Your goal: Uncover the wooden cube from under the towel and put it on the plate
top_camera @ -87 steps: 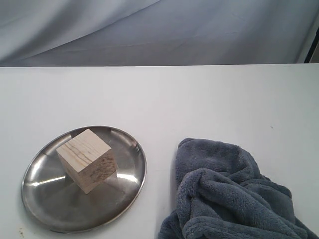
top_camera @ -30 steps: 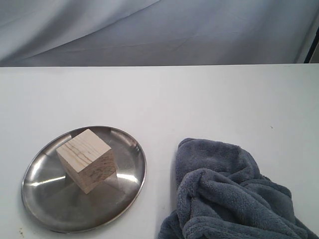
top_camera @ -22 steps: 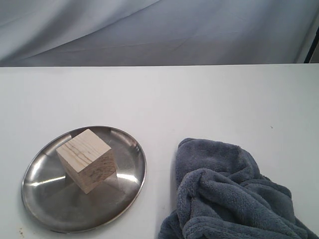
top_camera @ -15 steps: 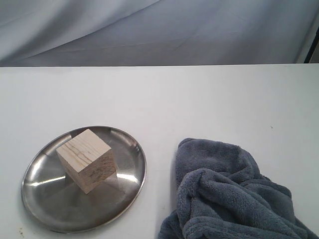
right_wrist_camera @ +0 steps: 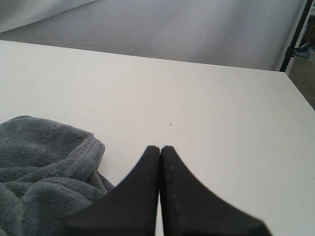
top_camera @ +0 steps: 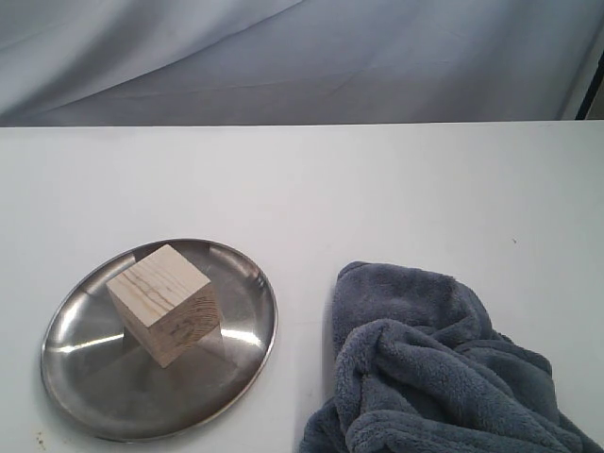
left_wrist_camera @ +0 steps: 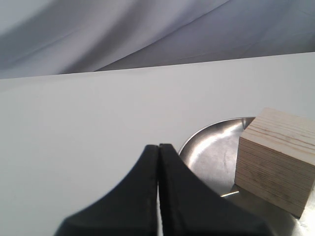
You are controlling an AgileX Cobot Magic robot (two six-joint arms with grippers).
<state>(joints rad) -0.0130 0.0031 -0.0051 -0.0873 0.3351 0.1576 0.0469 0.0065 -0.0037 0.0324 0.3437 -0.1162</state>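
Nothing has moved since the earlier frames: your exterior view shows the wooden cube (top_camera: 162,304) uncovered and resting on the stainless-steel plate (top_camera: 90,396), left of centre on the white tabletop (top_camera: 377,184). You have the blue-grey towel (top_camera: 425,377) bunched to the right, apart from the plate; neither arm appears in this view.

Your left wrist view shows the left gripper (left_wrist_camera: 158,147) with its black fingers pressed together on nothing, just short of the plate's rim, the cube beyond it.

Your right wrist view shows the right gripper (right_wrist_camera: 160,148) likewise closed and empty, above bare tabletop beside the towel's edge.
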